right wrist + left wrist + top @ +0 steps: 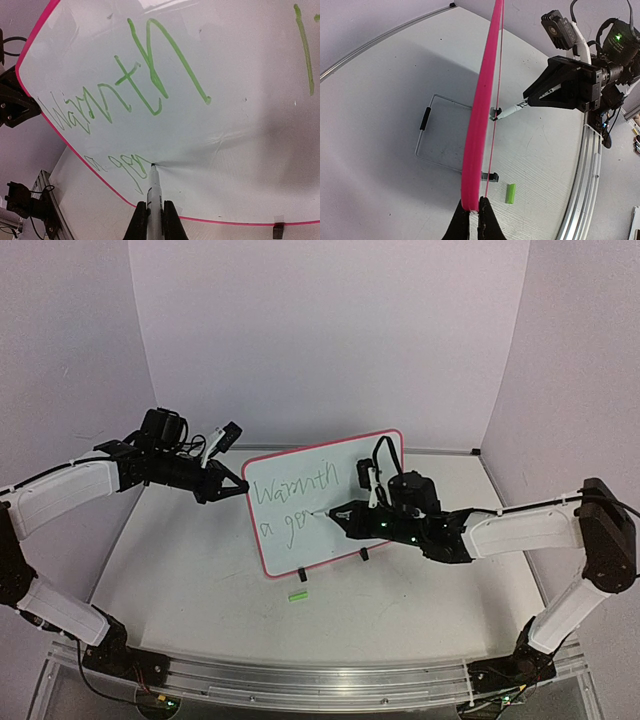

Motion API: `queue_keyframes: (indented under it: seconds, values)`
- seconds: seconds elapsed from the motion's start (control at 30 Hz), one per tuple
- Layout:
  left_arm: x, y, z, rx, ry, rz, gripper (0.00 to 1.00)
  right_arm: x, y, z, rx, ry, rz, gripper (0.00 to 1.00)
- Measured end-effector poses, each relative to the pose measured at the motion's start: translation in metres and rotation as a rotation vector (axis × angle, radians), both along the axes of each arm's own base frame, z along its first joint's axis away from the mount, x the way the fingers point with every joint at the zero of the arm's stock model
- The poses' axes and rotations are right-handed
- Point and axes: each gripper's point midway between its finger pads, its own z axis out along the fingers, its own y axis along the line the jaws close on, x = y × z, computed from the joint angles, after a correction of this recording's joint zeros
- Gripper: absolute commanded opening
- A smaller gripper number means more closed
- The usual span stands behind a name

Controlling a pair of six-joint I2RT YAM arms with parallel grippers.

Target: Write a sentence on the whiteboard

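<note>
Whiteboard [300,550] is clamped at nine o'clock by left gripper [232,487]; marker [154,192], pinched in right gripper [340,512], seemingly touches sentence [125,95].

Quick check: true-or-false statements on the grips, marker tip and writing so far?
1. The left gripper is clamped on the frame of the whiteboard. True.
2. The right gripper holds the marker clear of the board. False: its tip touches the face.
3. The green cap lies on the table in front of the board. True.
4. The sentence has no second line. False: a few letters stand there.
</note>
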Motion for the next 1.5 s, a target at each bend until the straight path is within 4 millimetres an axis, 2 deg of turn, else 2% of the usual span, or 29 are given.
queue_keyframes:
  seconds: [0.23, 0.53, 0.9, 1.5]
  values:
    - [0.0, 0.0, 0.0, 0.0, 0.0, 0.001, 0.0, 0.0, 0.0, -0.002, -0.004, 0.003, 0.0, 0.0]
    - [0.0, 0.0, 0.0, 0.0, 0.0, 0.001, 0.0, -0.003, -0.004, -0.017, -0.037, 0.031, -0.001, 0.0]
    - [0.0, 0.0, 0.0, 0.001, 0.0, 0.0, 0.0, -0.007, -0.01, -0.02, -0.046, 0.031, -0.001, 0.0]
    - [-0.001, -0.001, 0.0, 0.001, -0.001, -0.004, 0.0, -0.004, -0.01, -0.004, -0.024, -0.001, -0.001, 0.0]
